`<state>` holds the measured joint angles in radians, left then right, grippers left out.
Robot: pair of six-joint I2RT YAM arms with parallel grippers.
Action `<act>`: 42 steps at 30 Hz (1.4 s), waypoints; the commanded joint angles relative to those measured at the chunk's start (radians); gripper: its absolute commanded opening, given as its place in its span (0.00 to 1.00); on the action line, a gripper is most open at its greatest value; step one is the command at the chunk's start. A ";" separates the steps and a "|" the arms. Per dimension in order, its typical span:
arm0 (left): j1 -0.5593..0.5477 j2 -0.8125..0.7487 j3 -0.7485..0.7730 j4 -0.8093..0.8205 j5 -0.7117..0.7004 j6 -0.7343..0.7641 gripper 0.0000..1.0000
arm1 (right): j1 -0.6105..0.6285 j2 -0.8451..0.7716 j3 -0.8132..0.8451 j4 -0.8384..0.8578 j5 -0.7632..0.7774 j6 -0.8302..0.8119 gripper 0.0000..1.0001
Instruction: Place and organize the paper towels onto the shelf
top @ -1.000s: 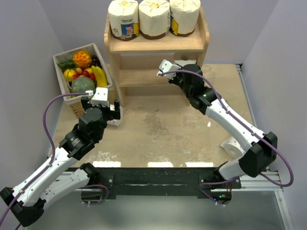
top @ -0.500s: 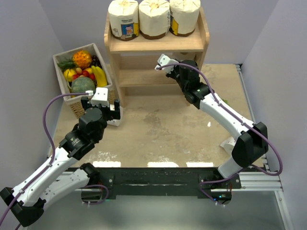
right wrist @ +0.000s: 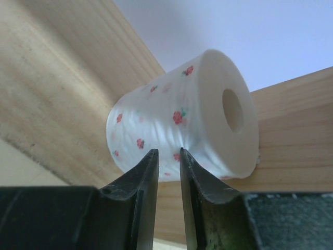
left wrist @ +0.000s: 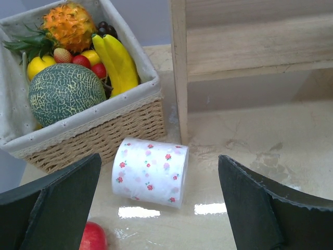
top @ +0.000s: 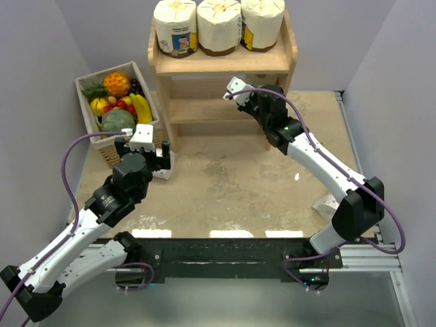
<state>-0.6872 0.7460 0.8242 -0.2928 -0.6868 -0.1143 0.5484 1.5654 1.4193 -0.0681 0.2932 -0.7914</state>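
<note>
Seen from above, a light-wood shelf (top: 221, 65) stands at the far edge of the table (top: 225, 184), with three large cream-wrapped rolls (top: 219, 26) upright in a row on its top board. The right arm (top: 320, 160) stretches from its base at the near right, diagonally up and left, and its wrist is tucked in front of the lower tier under the top board. In its wrist view, the right gripper (right wrist: 165, 156) has its fingers drawn almost together, with only a thin slit between them and nothing held in it. The tips are right at the side of a small dotted roll (right wrist: 182, 125), which lies on its side against the shelf's wood with its hollow core facing right. Whether the tips touch it cannot be told. The left arm (top: 102, 197) reaches from the near left, bent at the elbow, and its wrist points toward the wicker basket (top: 109, 70) of fruit to the left of the shelf. The left gripper (left wrist: 158, 156) is spread wide and holds nothing. It hovers over a second small roll (left wrist: 151, 172), white with red flower dots. This roll lies on its side on the table, just beside the basket wall and the shelf's left leg. A red round object (left wrist: 93, 237) sits at the bottom edge of the left wrist view, partly cut off.
</note>
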 commanded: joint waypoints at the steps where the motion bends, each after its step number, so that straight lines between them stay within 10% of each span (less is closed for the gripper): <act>1: 0.005 0.007 0.001 0.047 -0.028 -0.027 1.00 | -0.004 -0.094 0.020 -0.126 -0.078 0.121 0.30; 10: 0.005 0.035 0.003 0.038 -0.066 -0.031 1.00 | 0.015 -0.289 -0.166 -0.072 -0.362 0.509 0.40; 18: 0.005 -0.005 -0.014 0.055 -0.129 -0.033 1.00 | 0.047 -0.366 -0.486 0.391 -0.384 1.305 0.61; 42: 0.005 -0.086 -0.036 0.084 -0.115 -0.015 1.00 | 0.398 0.180 -0.499 0.901 -0.148 1.653 0.98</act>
<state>-0.6872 0.6846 0.7956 -0.2768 -0.7853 -0.1207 0.9077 1.6840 0.8371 0.6567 0.0891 0.7956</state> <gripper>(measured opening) 0.997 0.974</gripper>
